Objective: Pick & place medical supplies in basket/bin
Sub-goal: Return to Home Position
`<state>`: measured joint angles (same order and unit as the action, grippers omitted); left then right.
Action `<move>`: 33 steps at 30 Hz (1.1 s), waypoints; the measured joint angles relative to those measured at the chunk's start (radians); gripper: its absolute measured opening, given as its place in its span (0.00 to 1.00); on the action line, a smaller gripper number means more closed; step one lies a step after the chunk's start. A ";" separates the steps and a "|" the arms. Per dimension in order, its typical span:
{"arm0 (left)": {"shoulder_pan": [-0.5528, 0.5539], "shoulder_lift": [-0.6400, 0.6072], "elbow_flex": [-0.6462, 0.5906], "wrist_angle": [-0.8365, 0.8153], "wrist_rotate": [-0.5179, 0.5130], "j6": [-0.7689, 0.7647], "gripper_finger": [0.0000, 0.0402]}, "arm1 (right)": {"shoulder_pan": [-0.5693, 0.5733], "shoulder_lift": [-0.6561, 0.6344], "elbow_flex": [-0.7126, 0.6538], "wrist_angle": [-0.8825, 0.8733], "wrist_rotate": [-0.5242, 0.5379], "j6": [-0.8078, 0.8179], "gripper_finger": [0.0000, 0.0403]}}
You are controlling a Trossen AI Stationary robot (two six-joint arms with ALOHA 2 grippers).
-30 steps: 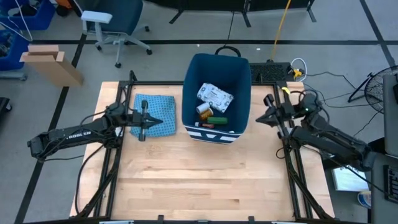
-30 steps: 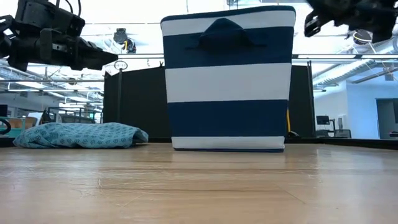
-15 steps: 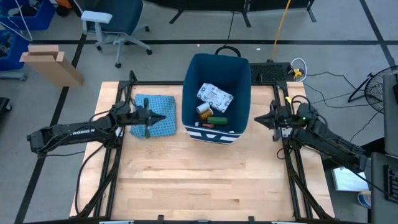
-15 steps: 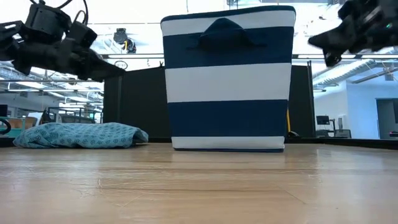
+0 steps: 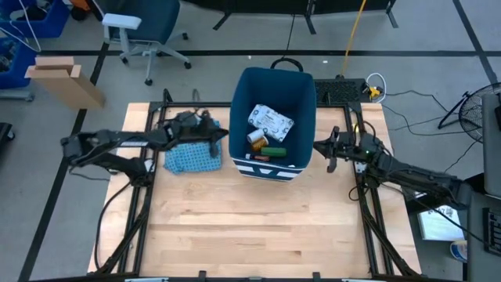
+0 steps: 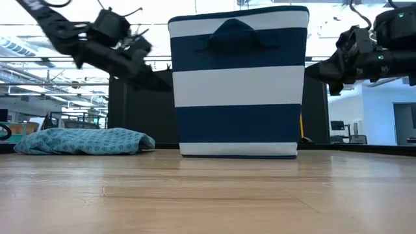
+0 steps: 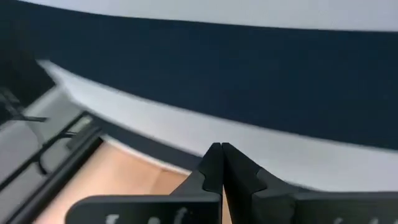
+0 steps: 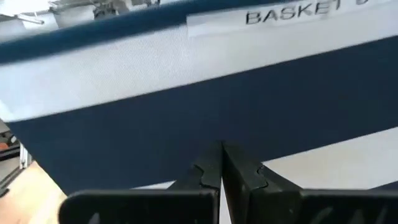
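Observation:
The dark-blue bin stands at the table's far middle, its white-striped short side facing the near edge. Inside lie a white packet with dark print, a dark bottle with an orange label, a green cylinder and a slim red tube. My left gripper is shut and points level at the bin's left wall. My right gripper is shut and points level at the right wall. My left gripper comes level from the table's left, its shut fingertips right at the bin's left wall; I cannot tell whether they touch it. My right gripper comes level from the table's right, its shut fingertips close against the bin's right wall; I cannot tell whether they touch it.
A light blue patterned cloth lies crumpled on the table left of the bin, under my left arm. Bare wooden tabletop stretches across the near half. Black frame rails run along both sides of the table.
My left gripper has swung from above the cloth toward the table's right, up to the bin's left wall. My right gripper has moved left and down, toward the bin's right wall. Both have stayed shut. The bin and the cloth have not moved.

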<state>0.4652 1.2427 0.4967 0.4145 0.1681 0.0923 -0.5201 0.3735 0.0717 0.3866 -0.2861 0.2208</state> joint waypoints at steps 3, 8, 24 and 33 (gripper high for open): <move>-0.027 0.099 0.067 -0.002 0.022 -0.008 0.00 | -0.003 0.063 0.008 0.042 -0.002 -0.024 0.00; -0.086 0.217 0.146 -0.022 0.021 0.001 0.00 | -0.031 0.161 0.049 0.077 -0.004 -0.074 0.00; -0.098 0.150 0.176 -0.206 -0.014 0.074 0.00 | -0.043 0.232 0.079 0.070 -0.114 -0.104 0.00; -0.091 -0.189 0.012 -0.255 0.066 0.152 0.00 | -0.008 0.085 0.078 -0.151 -0.173 -0.117 0.00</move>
<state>0.3737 1.0538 0.5088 0.1597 0.2341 0.2446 -0.5279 0.4586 0.1501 0.2360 -0.4588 0.1042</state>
